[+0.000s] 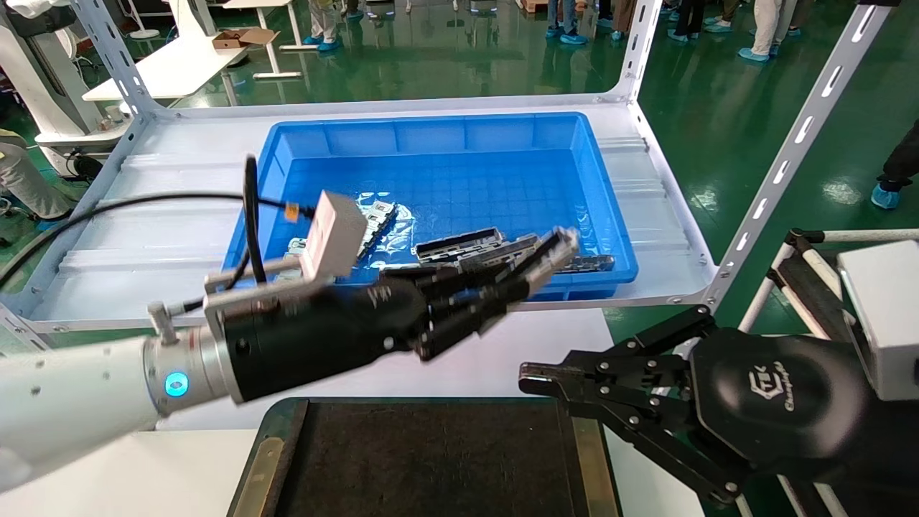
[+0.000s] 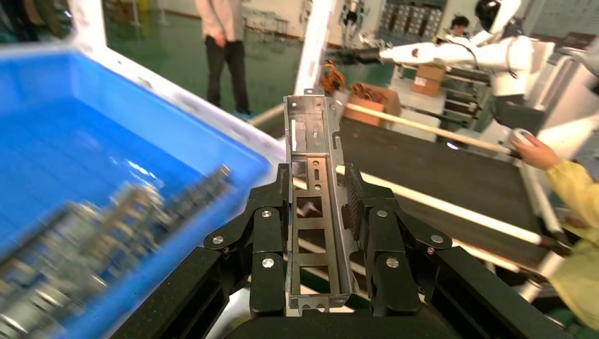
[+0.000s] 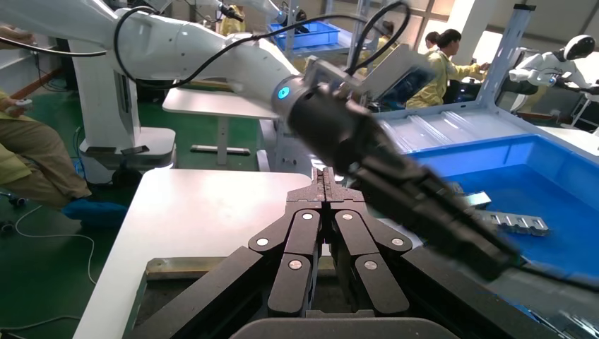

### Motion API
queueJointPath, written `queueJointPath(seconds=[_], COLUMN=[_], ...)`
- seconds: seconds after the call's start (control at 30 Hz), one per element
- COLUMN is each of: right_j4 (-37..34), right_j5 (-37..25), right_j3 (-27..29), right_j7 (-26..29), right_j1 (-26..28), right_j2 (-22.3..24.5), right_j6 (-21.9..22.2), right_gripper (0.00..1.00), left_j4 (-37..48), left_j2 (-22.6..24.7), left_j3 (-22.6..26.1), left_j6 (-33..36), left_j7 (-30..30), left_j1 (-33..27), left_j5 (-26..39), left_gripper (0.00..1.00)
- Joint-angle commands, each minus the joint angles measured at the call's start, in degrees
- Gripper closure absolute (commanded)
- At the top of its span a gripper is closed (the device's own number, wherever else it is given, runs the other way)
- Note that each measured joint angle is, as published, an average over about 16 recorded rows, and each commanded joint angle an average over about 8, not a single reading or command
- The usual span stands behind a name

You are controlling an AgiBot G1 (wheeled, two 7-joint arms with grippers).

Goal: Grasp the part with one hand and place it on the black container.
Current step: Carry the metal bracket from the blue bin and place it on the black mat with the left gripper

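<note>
While my left gripper point(image 1: 535, 269) hangs mid-frame over the near edge of the blue bin point(image 1: 431, 154), its fingers point(image 2: 267, 244) clamp the part point(image 2: 314, 205) between them. The black container point(image 1: 423, 459) lies at the bottom centre on the white worktop point(image 1: 143, 474). My right gripper point(image 1: 531, 379) waits lower right, fingers point(image 3: 300, 247) pressed together, holding nothing.

The left gripper point(image 1: 531, 276) holds the part point(image 1: 553, 255) above the near edge of the blue bin point(image 1: 445, 154). Nearer lies the black container point(image 1: 431, 459). The right gripper point(image 1: 535, 377) hovers, fingers together, over its right edge.
</note>
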Motion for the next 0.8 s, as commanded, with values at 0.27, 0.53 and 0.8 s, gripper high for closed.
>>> queueJointPath(seconds=[0.27,0.53,0.8], right_j4=[0.0,0.0,0.0], right_j5=[0.0,0.0,0.0], right_j3=[0.0,0.0,0.0], right_j7=[0.0,0.0,0.0], right_j1=[0.0,0.0,0.0], right_j2=[0.0,0.0,0.0], right_j6=[0.0,0.0,0.0], right_gripper=[1.00,1.00,1.00], left_j4=[-3.3,-3.3,-2.7], left_j2=[-1.5,-0.7,2.3], left_j3=[2.2,4.6,7.9], left_j6=[-2.7,-8.3,-19.3], left_j7=[0.0,-0.4,-3.7], left_j1=[7.5,14.4,19.9], left_j5=[0.2,0.8,1.8], left_gripper=[1.00,1.00,1.00])
